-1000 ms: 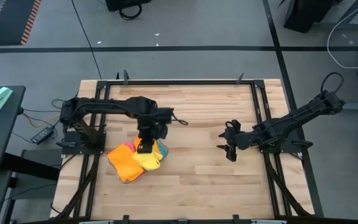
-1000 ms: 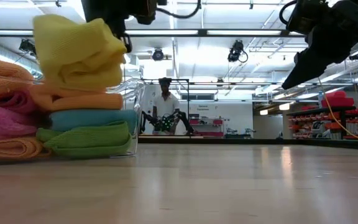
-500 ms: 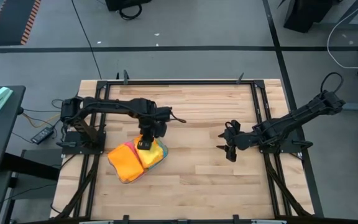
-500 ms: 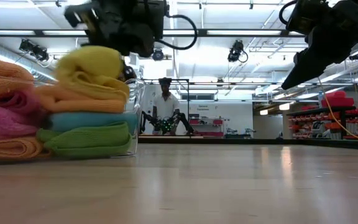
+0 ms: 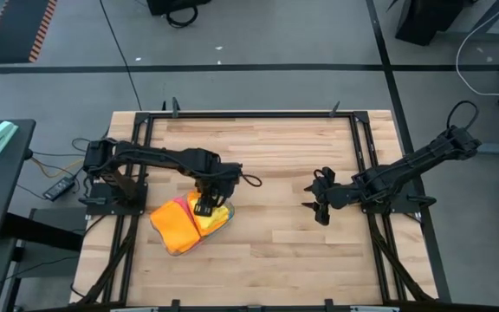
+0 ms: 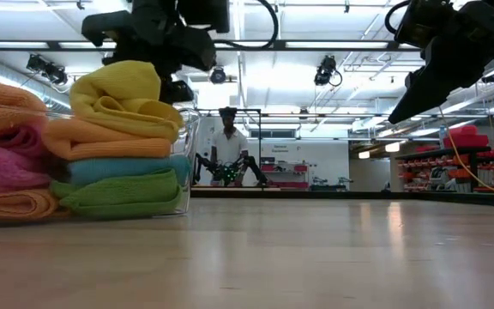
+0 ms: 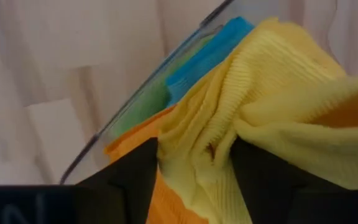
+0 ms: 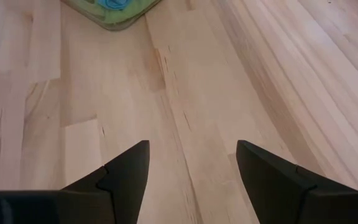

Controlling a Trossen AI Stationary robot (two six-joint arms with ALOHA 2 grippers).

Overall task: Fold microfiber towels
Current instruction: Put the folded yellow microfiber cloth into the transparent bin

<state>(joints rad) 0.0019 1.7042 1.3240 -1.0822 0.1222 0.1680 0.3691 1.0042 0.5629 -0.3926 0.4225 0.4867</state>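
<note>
A clear plastic tray (image 6: pixel 187 137) at the table's left holds a stack of folded microfiber towels: green (image 6: pixel 123 190), blue (image 6: pixel 127 165), orange (image 6: pixel 110 142), and a crumpled yellow towel (image 6: pixel 123 99) on top. My left gripper (image 7: pixel 194 168) points straight down over that yellow towel (image 5: pixel 208 210), open, with a bunched ridge of it between its fingers. My right gripper (image 5: pixel 313 206) hovers open above bare wood at the table's right, nothing between its fingers (image 8: pixel 191 168). My left gripper stands open astride a bunched ridge of the yellow towel (image 7: pixel 197 137), coming from above. The cloth lies against the inner sides of both fingers (image 7: pixel 135 174). The towel rests crumpled on the orange towel below it, slack.
A second pile of orange and pink towels (image 6: pixel 7 154) lies in the same tray, toward the table's left edge (image 5: pixel 173 227). Bare wooden table (image 5: pixel 275 260) spreads between the two arms. A person (image 6: pixel 227 146) stands far off in the room behind.
My left gripper has come down with the yellow towel, which hung clear above the stack a second ago and now sits on the orange towel in the tray. The gripper has tipped to point straight down and its fingers have opened.
</note>
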